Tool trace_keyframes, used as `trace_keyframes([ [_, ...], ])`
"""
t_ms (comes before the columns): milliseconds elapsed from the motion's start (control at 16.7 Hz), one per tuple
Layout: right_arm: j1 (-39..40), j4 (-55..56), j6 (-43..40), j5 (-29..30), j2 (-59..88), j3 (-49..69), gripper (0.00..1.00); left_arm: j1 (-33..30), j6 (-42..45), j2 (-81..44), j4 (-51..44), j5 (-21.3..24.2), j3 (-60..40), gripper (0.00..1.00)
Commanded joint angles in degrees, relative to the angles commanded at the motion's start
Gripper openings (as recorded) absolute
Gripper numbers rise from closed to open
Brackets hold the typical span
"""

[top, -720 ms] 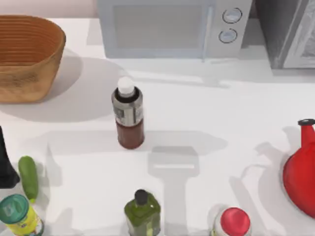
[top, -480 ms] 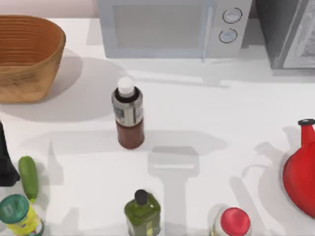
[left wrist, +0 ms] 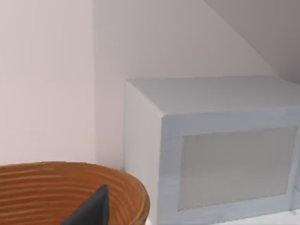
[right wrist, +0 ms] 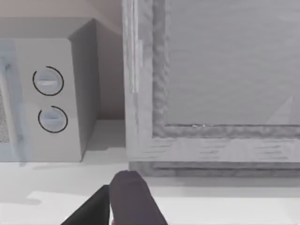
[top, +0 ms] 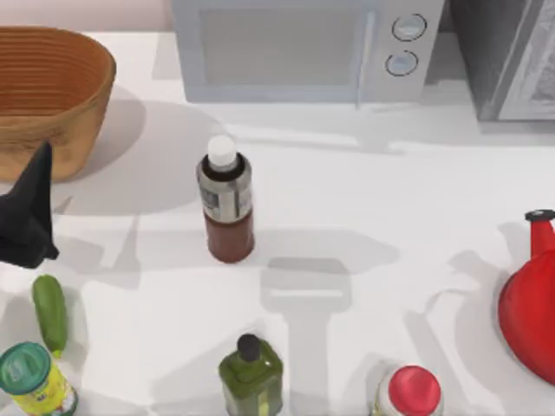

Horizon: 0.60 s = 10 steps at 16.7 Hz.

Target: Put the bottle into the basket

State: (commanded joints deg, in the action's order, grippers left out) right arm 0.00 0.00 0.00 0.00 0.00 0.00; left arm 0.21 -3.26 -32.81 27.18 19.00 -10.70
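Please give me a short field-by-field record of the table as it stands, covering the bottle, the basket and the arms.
bottle: sauce bottle upright near the table's middle, white cap on, untouched
basket: wicker basket at the far left corner, nothing visible inside it
left gripper: left gripper at the table's left edge, just in front of the basket, apart from the bottle
right gripper: right gripper facing the grey-framed box right of the microwave
nearby items: olive-green bottle, red-lidded jar, cucumber, red jug
task state: bottle not yet grasped
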Motion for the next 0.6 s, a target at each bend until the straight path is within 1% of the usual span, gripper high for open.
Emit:
trace_keyframes([
  [120,0.00,0.00,0.00,0.00,0.00,0.00,1.00,-0.38,-0.19,-13.36,10.39,3.75,-3.46,1.00],
  [240,0.00,0.00,0.00,0.00,0.00,0.00,1.00,-1.07,-0.12,-28.06,21.33,6.57,-6.40,1.00],
  [420,0.00,0.00,0.00,0.00,0.00,0.00,1.00,-3.73,0.65,-47.87,37.05,9.50,-8.55,1.00],
  [600,0.00,0.00,0.00,0.00,0.00,0.00,1.00,-8.18,3.06,-62.87,49.35,11.24,-8.53,1.00],
])
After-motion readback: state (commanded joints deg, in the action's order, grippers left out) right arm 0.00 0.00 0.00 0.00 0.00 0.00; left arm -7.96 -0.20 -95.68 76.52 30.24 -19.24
